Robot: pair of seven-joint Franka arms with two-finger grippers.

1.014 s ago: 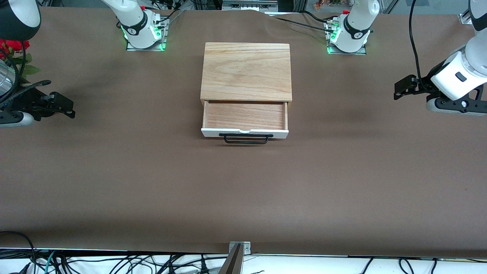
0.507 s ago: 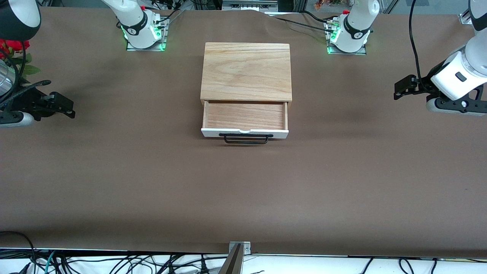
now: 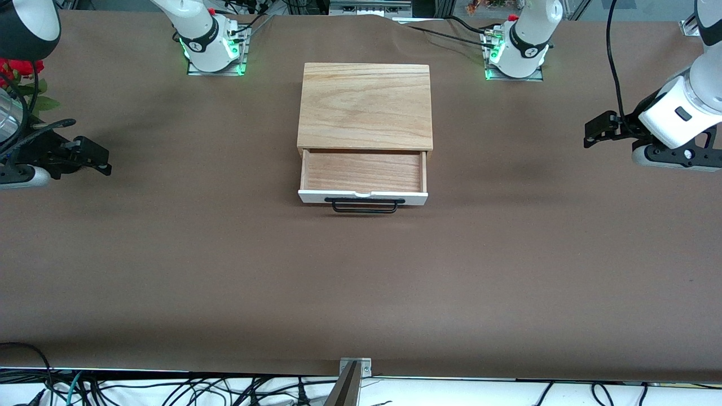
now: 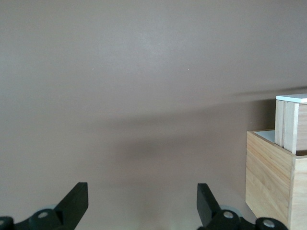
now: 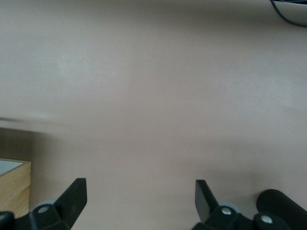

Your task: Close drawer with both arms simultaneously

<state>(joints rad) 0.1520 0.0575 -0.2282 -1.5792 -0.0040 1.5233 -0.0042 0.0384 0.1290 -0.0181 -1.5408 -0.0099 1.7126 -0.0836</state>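
The drawer (image 3: 362, 172) stands pulled out of the light oak casing (image 3: 365, 105) at the table's middle, its white front panel (image 3: 362, 197) and black wire handle (image 3: 364, 206) facing the front camera. It is empty. My left gripper (image 3: 592, 133) hangs open above the table, well off toward the left arm's end. My right gripper (image 3: 99, 158) hangs open well off toward the right arm's end. In the left wrist view the open gripper (image 4: 142, 201) is empty, with the drawer's side (image 4: 290, 125) and casing (image 4: 269, 176) at the edge. The right wrist view shows the open, empty gripper (image 5: 139, 196).
Brown table cover (image 3: 361, 282) all around the casing. Red flowers (image 3: 20, 69) sit at the right arm's end. A metal clamp (image 3: 355, 366) sits on the table's edge nearest the front camera. A wooden corner (image 5: 13, 188) and a black ribbed part (image 5: 283, 207) show in the right wrist view.
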